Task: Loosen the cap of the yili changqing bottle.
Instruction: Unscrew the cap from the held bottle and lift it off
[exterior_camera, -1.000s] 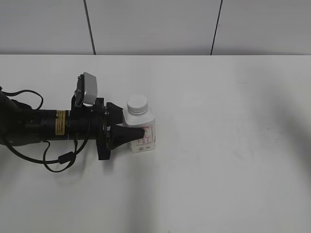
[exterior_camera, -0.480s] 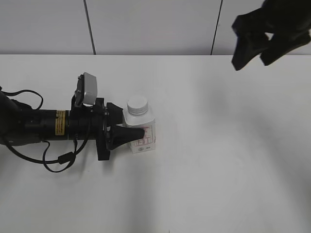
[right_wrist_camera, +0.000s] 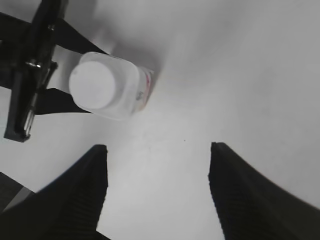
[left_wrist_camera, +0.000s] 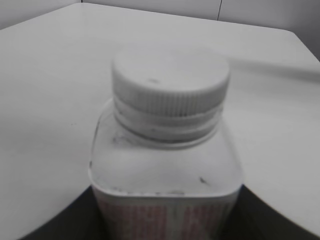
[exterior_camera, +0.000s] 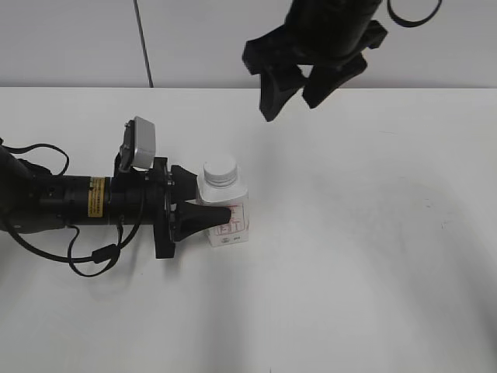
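The left gripper (exterior_camera: 203, 203) reaches in level from the left edge of the white worktop (exterior_camera: 373, 264) and is clamped on the body of the yili changqing bottle (exterior_camera: 224, 211), which stands upright left of centre, probably to stop it turning while the cap is twisted. The right gripper (exterior_camera: 299, 87) hangs high over the far edge with its fingers spread apart, well clear of the cap (exterior_camera: 219, 169), apparently set to come down on it. One left fingertip is in plain sight across the front of the bottle, and the label's print is too small to read.
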Controlling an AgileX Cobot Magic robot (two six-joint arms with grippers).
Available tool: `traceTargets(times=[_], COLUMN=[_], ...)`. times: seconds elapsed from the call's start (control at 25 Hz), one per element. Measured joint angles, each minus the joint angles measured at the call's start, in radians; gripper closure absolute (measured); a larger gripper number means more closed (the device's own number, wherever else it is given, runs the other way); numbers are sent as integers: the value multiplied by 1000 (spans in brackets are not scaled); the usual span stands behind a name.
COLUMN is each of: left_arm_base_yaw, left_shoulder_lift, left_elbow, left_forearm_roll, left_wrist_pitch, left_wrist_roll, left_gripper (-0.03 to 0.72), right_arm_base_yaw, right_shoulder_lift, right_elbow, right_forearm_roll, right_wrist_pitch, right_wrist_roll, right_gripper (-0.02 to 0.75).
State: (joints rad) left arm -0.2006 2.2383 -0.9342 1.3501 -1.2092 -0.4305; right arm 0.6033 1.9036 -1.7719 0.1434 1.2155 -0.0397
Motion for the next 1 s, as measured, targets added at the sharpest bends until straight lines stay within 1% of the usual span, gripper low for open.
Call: traceTargets(times=[0.24,0.44,0.76,1.0], left_arm_base_yaw=[0,0,0,0], left_shoulder_lift=[0,0,0,0], left_elbow=[0,0,0,0], left_forearm_roll=[3,3,3,3], left_wrist_pitch=[0,0,0,0], left_wrist_roll=[0,0,0,0], left_gripper=[335,336,338,340], right_arm_base_yaw=[76,119,129,129], right_shoulder_lift=[97,168,248,264], right_elbow=[-95,-130,-165,-165], right_forearm_roll=[0,0,-14,-63], right_wrist_pitch=[1,1,1,1], right_wrist_roll=[3,3,10,24], right_gripper=[234,234,234,234])
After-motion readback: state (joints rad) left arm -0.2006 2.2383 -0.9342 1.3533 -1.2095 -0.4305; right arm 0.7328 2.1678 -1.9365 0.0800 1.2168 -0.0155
